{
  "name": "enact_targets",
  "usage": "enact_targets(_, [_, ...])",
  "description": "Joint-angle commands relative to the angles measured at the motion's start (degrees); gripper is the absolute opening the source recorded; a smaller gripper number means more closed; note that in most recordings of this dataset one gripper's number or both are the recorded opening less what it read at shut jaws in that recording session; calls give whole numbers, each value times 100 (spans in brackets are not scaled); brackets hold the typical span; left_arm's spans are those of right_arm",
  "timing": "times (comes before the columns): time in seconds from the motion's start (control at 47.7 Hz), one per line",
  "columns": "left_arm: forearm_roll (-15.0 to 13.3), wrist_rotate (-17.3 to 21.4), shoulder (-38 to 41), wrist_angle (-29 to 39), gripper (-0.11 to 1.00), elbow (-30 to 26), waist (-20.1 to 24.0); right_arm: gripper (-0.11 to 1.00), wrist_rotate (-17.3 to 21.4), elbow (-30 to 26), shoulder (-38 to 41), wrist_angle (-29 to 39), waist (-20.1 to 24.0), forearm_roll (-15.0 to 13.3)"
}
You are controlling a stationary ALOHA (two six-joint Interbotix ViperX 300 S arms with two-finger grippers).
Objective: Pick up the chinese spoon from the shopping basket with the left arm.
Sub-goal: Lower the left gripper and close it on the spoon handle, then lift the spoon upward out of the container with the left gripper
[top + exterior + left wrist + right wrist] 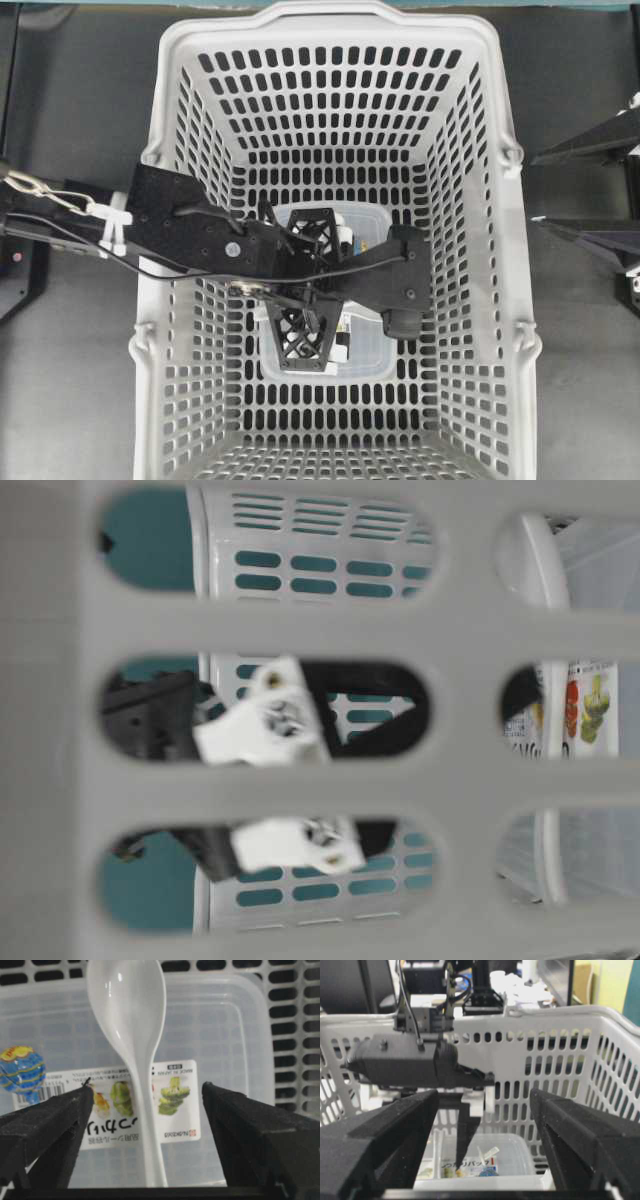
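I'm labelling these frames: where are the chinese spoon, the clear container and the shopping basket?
chinese spoon (pixel 131 1015): left wrist view, on its bowl.
clear container (pixel 225 1040): left wrist view, on its bare lid.
shopping basket (pixel 325 20): overhead view, on its far rim.

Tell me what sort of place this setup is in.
Probably a robotics lab bench: a shopping basket sits on a dark tabletop between two black robot arms, and the right wrist view shows monitors and cluttered desks behind it. Inside lies a chinese spoon on a plastic container.
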Motion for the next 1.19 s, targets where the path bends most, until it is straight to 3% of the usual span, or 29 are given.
enact_targets(0.0, [18,-9,-9,-88,84,53,0,71,0,-114,35,-70,-18,18])
enact_targets(0.273, [18,-26,97,-378,83,316,9,71,0,-105,35,-123,-62,18])
enact_targets(0.419, [26,-26,88,-396,75,334,18,71,0,-88,35,-149,-62,18])
enact_targets(0.503, [18,-18,88,-396,61,343,9,71,0,-79,35,-149,-62,18])
enact_targets(0.65, [26,0,70,-378,19,308,-9,71,0,-62,35,-149,-70,26])
enact_targets(0.692, [26,0,70,-369,12,281,0,71,0,-62,35,-149,-70,18])
enact_targets(0.943, [18,-35,-290,-132,13,-149,0,71,0,-35,26,-149,-62,18])
enact_targets(1.174, [26,-123,-580,1195,13,-1266,0,71,0,-26,26,-176,-62,18])
